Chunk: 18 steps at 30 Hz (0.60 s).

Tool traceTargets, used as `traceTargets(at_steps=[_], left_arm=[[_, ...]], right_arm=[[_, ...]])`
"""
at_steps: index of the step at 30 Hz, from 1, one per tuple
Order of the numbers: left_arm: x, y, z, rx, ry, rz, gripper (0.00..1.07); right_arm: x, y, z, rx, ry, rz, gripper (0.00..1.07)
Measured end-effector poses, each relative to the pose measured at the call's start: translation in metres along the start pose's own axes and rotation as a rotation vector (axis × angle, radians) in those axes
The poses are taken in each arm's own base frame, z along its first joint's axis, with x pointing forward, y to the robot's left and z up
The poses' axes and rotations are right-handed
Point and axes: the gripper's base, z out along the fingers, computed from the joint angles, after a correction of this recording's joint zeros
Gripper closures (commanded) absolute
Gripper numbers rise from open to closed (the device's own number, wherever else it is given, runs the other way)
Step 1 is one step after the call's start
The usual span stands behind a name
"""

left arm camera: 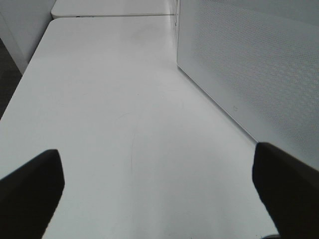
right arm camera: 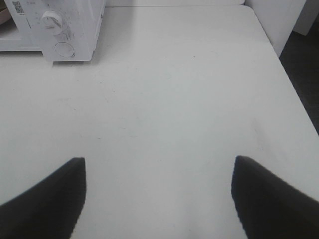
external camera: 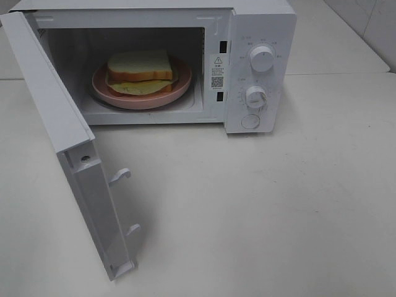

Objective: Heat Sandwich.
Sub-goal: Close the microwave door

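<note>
The sandwich [external camera: 140,71], thick white bread with yellow and pale green filling, lies on a round pink plate [external camera: 179,88] inside the white microwave [external camera: 260,37]. The microwave door [external camera: 68,136] hangs wide open toward the front left. Neither arm shows in the high view. My left gripper [left arm camera: 157,191] is open over bare table, with the outer face of the door [left arm camera: 249,64] to one side. My right gripper [right arm camera: 158,199] is open too, empty, facing the microwave's knob panel [right arm camera: 55,25] from a distance.
Two knobs [external camera: 262,59] and a round button [external camera: 250,122] sit on the microwave's right panel. The door's latch hooks [external camera: 120,176] stick out from its inner edge. White tabletop [external camera: 260,210] spreads in front and to the right.
</note>
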Motion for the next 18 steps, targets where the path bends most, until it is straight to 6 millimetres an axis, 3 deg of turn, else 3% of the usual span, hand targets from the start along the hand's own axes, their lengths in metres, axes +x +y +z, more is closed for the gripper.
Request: traceTargets(at_steps=[18], left_arm=[[0.0000,0.0000,0.0000,0.000,0.000,0.000,0.09]], right_arm=[[0.0000,0.0000,0.0000,0.000,0.000,0.000,0.31]])
